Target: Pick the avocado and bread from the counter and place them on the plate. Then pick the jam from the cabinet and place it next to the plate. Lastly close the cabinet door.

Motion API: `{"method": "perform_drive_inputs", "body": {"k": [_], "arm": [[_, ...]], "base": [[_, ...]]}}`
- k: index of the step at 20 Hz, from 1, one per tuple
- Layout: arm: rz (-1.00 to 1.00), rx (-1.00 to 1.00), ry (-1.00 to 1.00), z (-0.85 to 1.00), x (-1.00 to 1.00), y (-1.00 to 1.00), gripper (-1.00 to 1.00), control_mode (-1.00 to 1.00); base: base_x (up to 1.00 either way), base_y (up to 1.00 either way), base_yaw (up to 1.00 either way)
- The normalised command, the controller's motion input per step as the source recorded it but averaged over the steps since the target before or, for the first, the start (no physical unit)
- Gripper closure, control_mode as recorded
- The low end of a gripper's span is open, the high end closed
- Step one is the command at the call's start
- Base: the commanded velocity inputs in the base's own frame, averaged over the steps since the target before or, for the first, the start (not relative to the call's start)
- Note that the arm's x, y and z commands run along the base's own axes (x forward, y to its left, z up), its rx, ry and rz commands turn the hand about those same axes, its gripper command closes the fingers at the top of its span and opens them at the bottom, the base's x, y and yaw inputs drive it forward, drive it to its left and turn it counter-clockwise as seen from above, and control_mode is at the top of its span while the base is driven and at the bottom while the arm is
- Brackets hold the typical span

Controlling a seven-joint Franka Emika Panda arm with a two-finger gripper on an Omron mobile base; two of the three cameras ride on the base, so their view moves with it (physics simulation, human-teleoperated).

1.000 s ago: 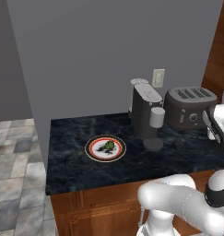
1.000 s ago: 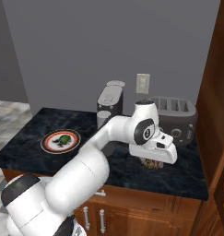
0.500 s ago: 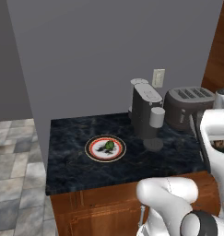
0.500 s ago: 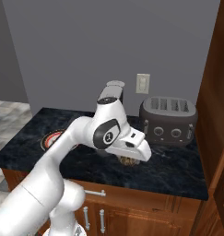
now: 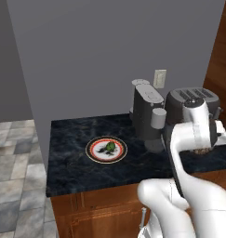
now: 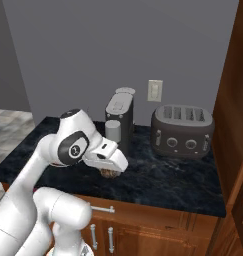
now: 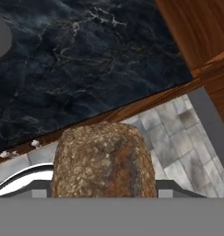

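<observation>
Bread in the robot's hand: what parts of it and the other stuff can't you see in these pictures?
- The bread: hand view cuts off its bottom; the fingers holding it are hidden.
- The tool: right base view, the white hand covers its fingers.
- The avocado on the plate: too small for detail in the left base view.
- The toaster: the arm partly hides it there.

A dark grey coffee machine [image 5: 146,111] stands beside a four-slot grey toaster [image 6: 183,131]; cream wall outlet [image 6: 154,90] sits above between them.

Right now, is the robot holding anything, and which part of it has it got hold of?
Yes, the bread. It sits in the hand above the counter. The fingers are hidden behind the loaf, so the exact place of the hold cannot be told.
</observation>
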Motion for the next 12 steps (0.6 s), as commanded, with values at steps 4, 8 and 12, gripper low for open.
{"method": "perform_drive_inputs", "body": {"k": [4, 8, 12], "arm": [[0.0, -0.04, -0.03, 0.0, 0.0, 0.7, 1.0, -1.0], [0.0, -0.01, -0.07, 0.0, 0.09, 0.68, 1.0, -1.0], [0.0, 0.0, -0.09, 0.0, 0.18, 0.55, 1.0, -1.0]], "base": [[0.0, 0.0, 0.0], [0.0, 0.0, 0.0], [0.0, 0.0, 0.0]]}}
